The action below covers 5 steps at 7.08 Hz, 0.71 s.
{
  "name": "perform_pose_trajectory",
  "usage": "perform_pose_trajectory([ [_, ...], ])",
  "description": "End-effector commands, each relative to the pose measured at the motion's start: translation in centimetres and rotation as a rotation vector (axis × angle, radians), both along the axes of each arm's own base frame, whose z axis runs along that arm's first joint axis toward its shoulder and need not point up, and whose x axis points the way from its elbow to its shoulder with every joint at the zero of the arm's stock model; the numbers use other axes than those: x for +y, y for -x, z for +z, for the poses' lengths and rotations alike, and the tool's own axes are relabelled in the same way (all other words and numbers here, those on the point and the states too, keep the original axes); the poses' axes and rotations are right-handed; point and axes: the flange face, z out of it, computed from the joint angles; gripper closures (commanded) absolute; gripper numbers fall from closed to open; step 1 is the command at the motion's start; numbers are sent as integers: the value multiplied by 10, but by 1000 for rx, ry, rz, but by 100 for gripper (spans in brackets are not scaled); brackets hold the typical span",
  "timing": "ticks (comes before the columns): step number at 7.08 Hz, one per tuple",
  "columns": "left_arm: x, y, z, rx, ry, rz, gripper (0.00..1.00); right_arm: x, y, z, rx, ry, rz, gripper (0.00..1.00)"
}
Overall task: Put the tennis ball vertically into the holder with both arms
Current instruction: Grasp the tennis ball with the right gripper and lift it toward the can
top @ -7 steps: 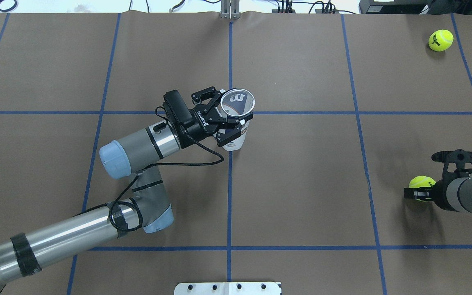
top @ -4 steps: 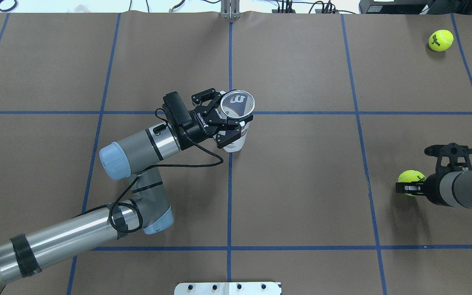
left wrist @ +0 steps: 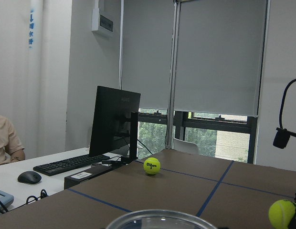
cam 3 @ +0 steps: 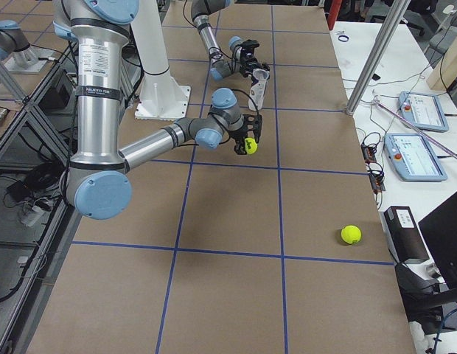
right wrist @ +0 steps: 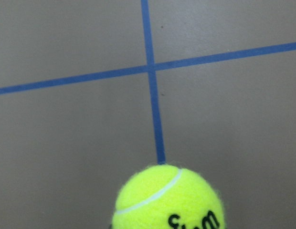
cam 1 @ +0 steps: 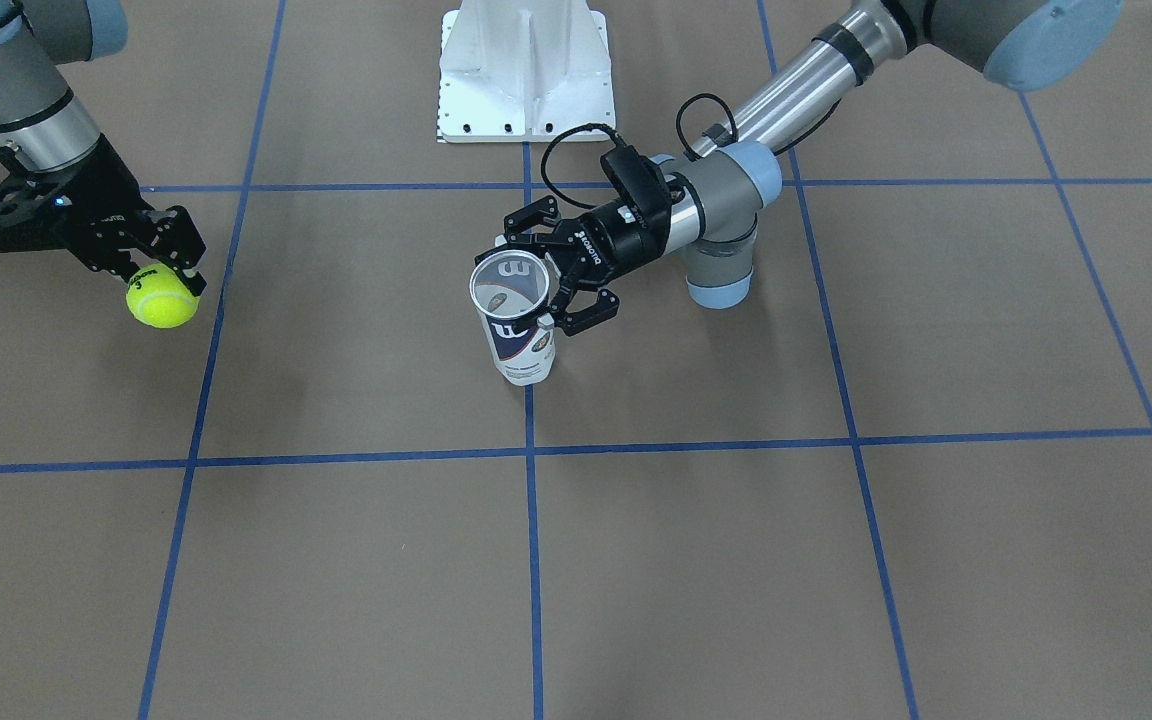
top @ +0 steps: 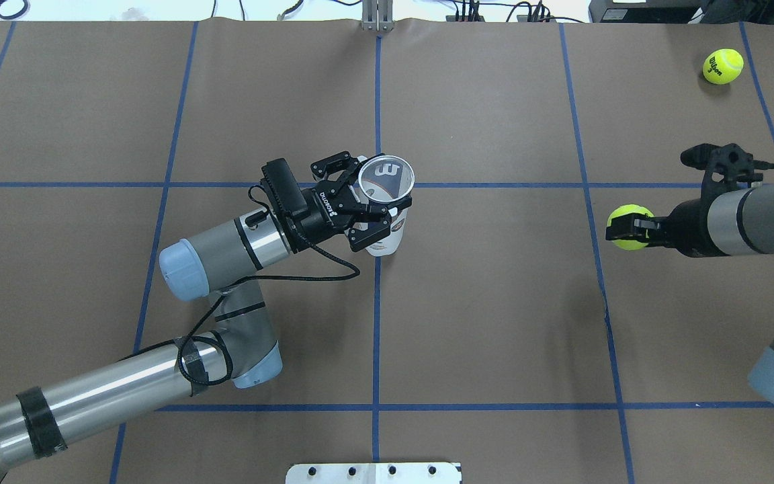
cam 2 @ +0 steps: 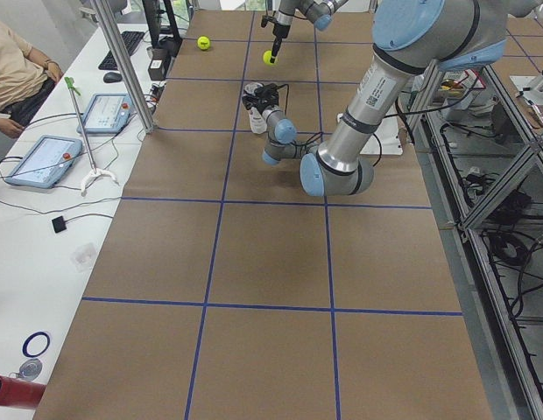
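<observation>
The holder point(top: 387, 214), a clear can with a white and navy label, stands upright near the table's middle with its open mouth up. My left gripper point(top: 375, 204) is shut on its upper part from the left. It also shows in the front view point(cam 1: 516, 345), held by the left gripper point(cam 1: 548, 292). My right gripper point(top: 629, 228) is shut on the tennis ball point(top: 622, 216) and holds it above the table, well to the right of the holder. The ball fills the bottom of the right wrist view point(right wrist: 169, 198). The left wrist view shows the can's rim point(left wrist: 162, 218).
A second tennis ball point(top: 723, 66) lies at the far right corner of the table. A white pedestal base point(cam 1: 526, 70) sits at the robot's side. Blue tape lines cross the brown table. Operators' tablets and a monitor stand beyond the far edge point(cam 3: 416, 155).
My right arm has carried the tennis ball away from the robot and to the left, nearer the holder. My left gripper and the can have barely moved.
</observation>
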Motion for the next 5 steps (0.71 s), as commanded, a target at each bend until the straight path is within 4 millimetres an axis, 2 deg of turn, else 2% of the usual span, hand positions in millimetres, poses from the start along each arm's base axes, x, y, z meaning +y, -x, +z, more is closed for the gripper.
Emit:
perform_pose_trajectory([
  [1, 2, 2, 1, 11, -16, 9, 17, -33, -19, -92, -69, 26, -5, 100],
  [3, 1, 3, 1, 9, -15, 5, 11, -48, -5, -198, -43, 83, 3, 100],
  [4, 1, 2, 3, 7, -14, 5, 9, -48, 3, -229, -60, 118, 18, 100],
  [5, 1, 1, 5, 3, -12, 7, 8, -45, 15, -248, -88, 134, 21, 100],
])
